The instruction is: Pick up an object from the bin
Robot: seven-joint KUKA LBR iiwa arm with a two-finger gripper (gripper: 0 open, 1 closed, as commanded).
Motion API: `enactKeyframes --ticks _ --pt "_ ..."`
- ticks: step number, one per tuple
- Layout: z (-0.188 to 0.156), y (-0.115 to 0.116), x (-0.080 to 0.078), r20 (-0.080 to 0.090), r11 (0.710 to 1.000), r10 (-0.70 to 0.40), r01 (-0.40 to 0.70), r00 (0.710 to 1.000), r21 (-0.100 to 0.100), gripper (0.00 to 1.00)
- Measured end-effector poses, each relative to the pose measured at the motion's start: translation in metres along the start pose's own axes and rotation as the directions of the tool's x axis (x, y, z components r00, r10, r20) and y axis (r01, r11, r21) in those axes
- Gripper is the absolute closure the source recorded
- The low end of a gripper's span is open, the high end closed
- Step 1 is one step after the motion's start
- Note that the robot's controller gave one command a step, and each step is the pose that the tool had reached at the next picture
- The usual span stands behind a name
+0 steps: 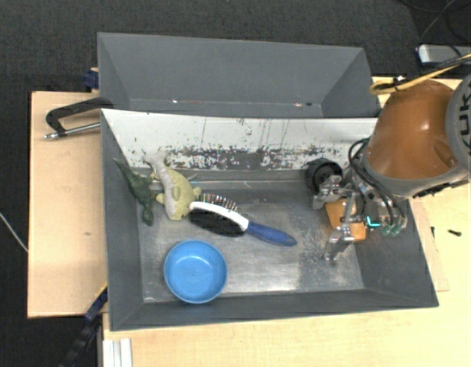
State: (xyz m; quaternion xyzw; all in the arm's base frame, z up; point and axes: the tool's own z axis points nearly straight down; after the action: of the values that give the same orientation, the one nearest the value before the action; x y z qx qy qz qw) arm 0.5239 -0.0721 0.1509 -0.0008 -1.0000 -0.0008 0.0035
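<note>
A green dinosaur toy (138, 191) is spotted at the left of the bin (220, 75), pressed against a cream figure (174, 193). A blue bowl (195, 271) is set near the front. A blue-handled brush (229, 222) is laid mid-floor. At the right, the pincer (339, 243) is held low, apart from the brush handle; clenched or released cannot be told.

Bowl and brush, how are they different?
The bowl is round and all blue. The brush is long, with only its handle blue and a white and black head. The bowl sits open side up by the bin's lower wall in the view, while the brush lies slanted nearer the middle, its head beside a pale toy. Both rest on the bin's floor, and both have some blue.
</note>
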Motion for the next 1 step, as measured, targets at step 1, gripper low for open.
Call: enactKeyframes --ticks 1 --pt "-0.0652 0.0388 -0.0251 0.018 0.966 -0.258 0.258 0.966 0.005 0.00"
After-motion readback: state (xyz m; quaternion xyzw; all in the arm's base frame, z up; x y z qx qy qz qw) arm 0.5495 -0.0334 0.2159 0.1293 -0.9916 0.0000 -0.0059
